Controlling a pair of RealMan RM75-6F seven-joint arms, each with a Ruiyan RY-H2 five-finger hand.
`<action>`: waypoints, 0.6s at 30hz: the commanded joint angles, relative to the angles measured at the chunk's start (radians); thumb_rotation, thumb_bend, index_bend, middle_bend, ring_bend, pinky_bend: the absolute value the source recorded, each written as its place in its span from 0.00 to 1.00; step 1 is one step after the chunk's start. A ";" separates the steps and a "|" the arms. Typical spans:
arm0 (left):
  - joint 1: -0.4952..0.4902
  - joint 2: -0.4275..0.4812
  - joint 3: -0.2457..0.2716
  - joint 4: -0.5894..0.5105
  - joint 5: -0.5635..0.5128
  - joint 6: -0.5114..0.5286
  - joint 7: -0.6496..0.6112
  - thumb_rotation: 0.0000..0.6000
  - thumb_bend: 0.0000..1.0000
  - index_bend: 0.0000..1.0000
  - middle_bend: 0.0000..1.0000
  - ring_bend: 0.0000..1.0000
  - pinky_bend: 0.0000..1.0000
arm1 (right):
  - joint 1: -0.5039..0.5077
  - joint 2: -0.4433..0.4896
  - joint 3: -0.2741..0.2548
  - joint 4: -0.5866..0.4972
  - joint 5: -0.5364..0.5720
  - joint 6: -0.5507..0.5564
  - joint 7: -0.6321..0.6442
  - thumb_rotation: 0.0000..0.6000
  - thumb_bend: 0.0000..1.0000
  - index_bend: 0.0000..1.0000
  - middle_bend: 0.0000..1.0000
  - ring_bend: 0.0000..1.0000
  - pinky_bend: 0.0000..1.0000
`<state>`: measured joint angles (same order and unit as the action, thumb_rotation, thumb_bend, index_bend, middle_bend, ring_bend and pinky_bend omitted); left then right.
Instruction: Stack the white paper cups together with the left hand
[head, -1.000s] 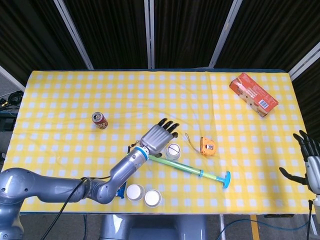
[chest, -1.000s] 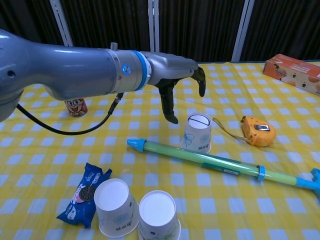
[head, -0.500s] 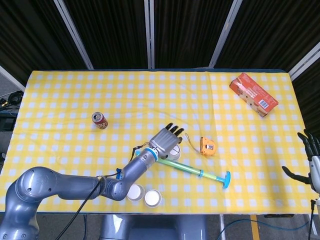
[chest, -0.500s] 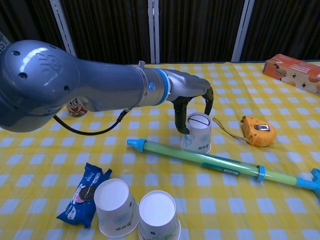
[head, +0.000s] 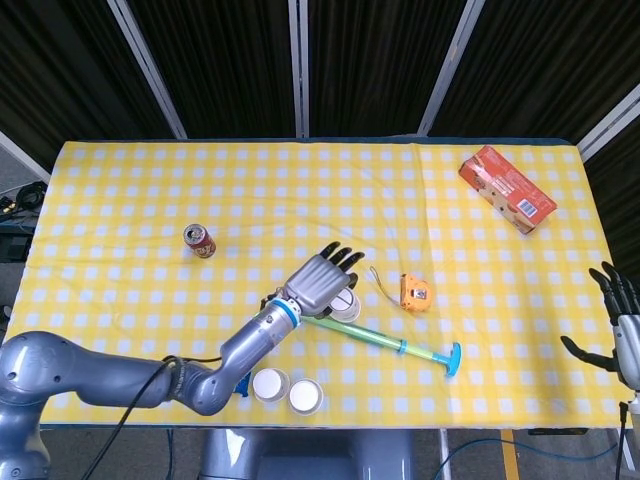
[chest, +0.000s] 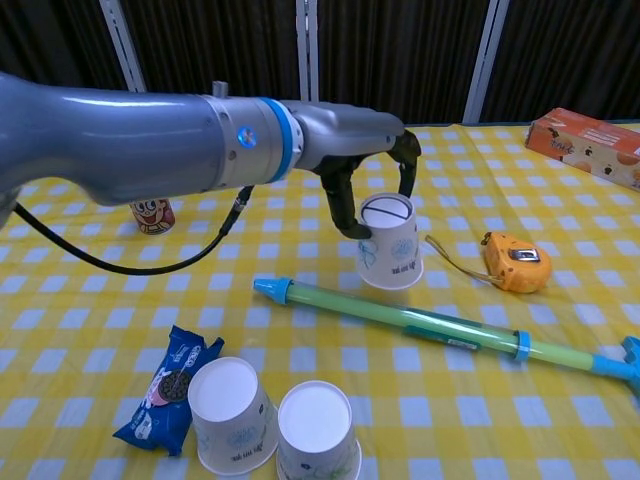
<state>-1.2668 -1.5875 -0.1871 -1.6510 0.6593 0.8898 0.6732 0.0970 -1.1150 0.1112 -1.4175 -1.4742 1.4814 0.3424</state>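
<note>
We have the left hand (chest: 365, 165) over mid-table, fingers (chest: 343, 205) curled down around an upside-down white paper cup (chest: 390, 243). We see the thumb side pressed against the cup's left wall and another finger hooked over its far rim, so it's grasping the cup. The cup is tilted and lifted clear of the cloth, base up, mouth hanging just above the green-and-blue tube (chest: 420, 322), which lies diagonally below the fingers. In the head view the same hand (head: 322, 280) covers only the upper left part of that cup (head: 346, 303); the rest shows past the hand.

Two more white paper cups sit near the front edge, well apart from the fingers, also upside down: left cup (chest: 233, 412) and right cup (chest: 318, 430), just beside each other; we can't tell if they touch. A blue cookie packet (chest: 170, 388) lies against the left one.

Right of the fingers, near the held cup, is an orange tape measure (chest: 516, 262). Behind the left forearm stands a red can (chest: 152, 214). An orange box (head: 506, 188) sits at the far right corner of the yellow checked tablecloth (head: 150, 190).

Right hand (head: 620, 325) is at the right table edge, far from everything, fingers spread, released, holding nothing.
</note>
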 joint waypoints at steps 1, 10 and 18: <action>0.124 0.162 0.047 -0.197 0.153 0.090 -0.099 1.00 0.40 0.47 0.00 0.00 0.00 | -0.001 -0.004 -0.001 -0.006 -0.005 0.008 -0.016 1.00 0.07 0.11 0.00 0.00 0.00; 0.283 0.427 0.152 -0.395 0.462 0.042 -0.327 1.00 0.40 0.45 0.00 0.00 0.00 | -0.016 -0.006 -0.018 -0.044 -0.066 0.069 -0.072 1.00 0.06 0.11 0.00 0.00 0.00; 0.381 0.549 0.242 -0.468 0.709 0.044 -0.440 1.00 0.40 0.45 0.00 0.00 0.00 | -0.031 -0.003 -0.030 -0.075 -0.103 0.112 -0.105 1.00 0.07 0.11 0.00 0.00 0.00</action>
<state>-0.9200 -1.0794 0.0188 -2.0883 1.3119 0.9390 0.2713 0.0686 -1.1185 0.0839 -1.4882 -1.5714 1.5877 0.2414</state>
